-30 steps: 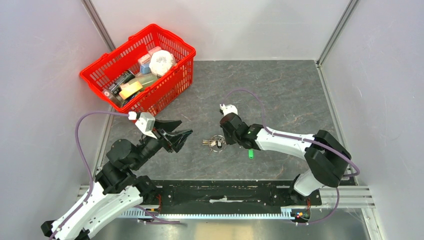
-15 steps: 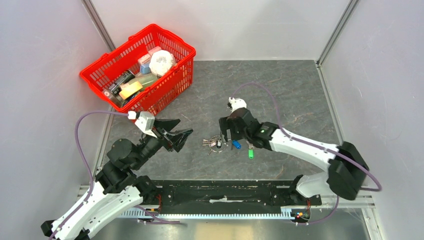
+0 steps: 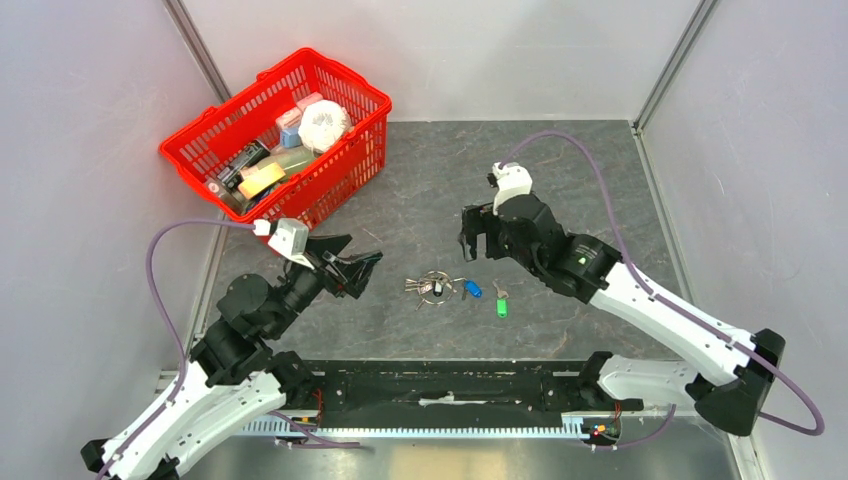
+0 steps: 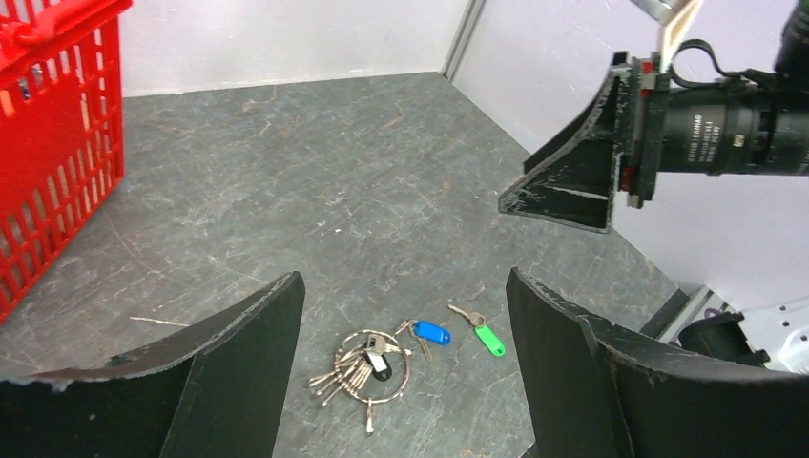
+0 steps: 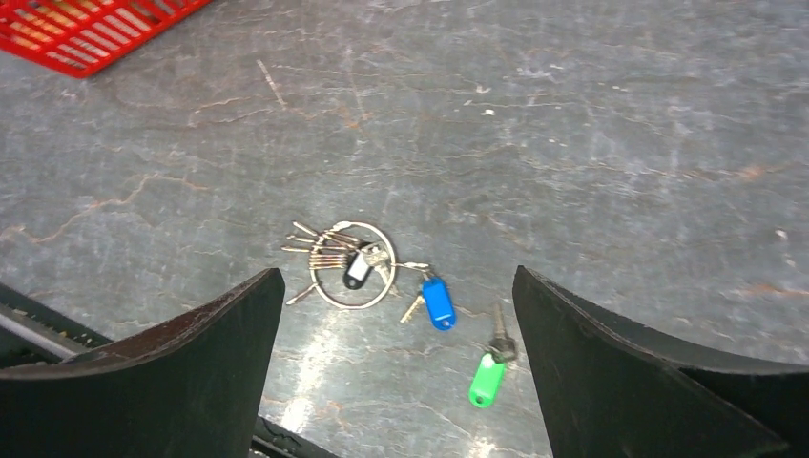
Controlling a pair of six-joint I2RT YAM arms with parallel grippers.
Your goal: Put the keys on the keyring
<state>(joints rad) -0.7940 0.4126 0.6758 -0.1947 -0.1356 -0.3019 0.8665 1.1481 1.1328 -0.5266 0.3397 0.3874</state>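
The keyring (image 3: 432,287) lies flat on the grey table with a fan of small silver keys and a black-tagged key (image 5: 357,270) on it. Touching its right edge lies a blue-tagged key (image 3: 473,290); whether it is on the ring I cannot tell. A green-tagged key (image 3: 501,305) lies loose further right. My left gripper (image 3: 365,262) hovers open to the ring's left. My right gripper (image 3: 478,238) hangs open, raised behind the keys. The left wrist view shows keyring (image 4: 372,363), blue key (image 4: 432,333) and green key (image 4: 488,339). The right wrist view shows keyring (image 5: 351,264), blue key (image 5: 438,301) and green key (image 5: 487,379).
A red basket (image 3: 335,72) full of assorted items stands at the back left, close behind my left arm. Grey walls close in the table on the left, back and right. A black rail (image 3: 450,385) runs along the near edge.
My right gripper opened, lifted off the keyring and drew back to the upper right. The blue-tagged key now lies beside the ring. My left gripper opened wider.
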